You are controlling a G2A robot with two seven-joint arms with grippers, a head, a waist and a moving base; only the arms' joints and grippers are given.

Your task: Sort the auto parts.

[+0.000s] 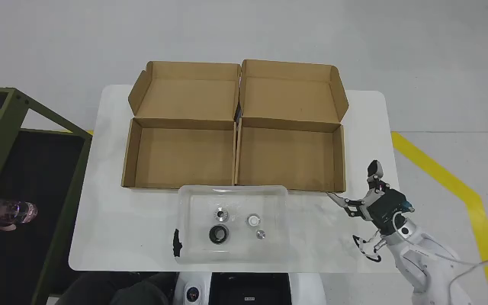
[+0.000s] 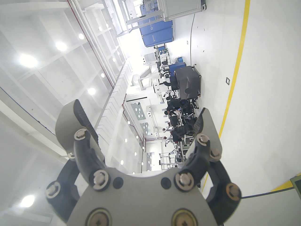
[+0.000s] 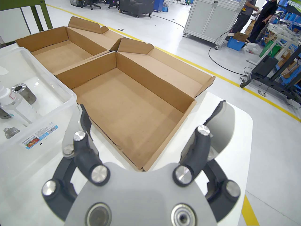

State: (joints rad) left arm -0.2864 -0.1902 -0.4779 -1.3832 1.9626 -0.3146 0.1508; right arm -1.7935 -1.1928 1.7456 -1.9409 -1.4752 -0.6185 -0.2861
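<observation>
Auto parts (image 1: 260, 234), among them a metal cylinder (image 1: 219, 213) and a black ring (image 1: 219, 235), sit in a clear plastic bin (image 1: 233, 187) at the bench's (image 1: 114, 213) 6 o'clock. The left end effector (image 2: 140, 109) and right end effector (image 1: 358, 229) both gape, released.

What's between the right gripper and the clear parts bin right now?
Bare white table: in the top view nothing sits between the right gripper and the clear bin. The nearer cardboard box lies just beside that stretch.

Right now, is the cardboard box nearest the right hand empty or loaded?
Empty: the cardboard box shows bare floor from wall to wall, nothing inside.
</observation>
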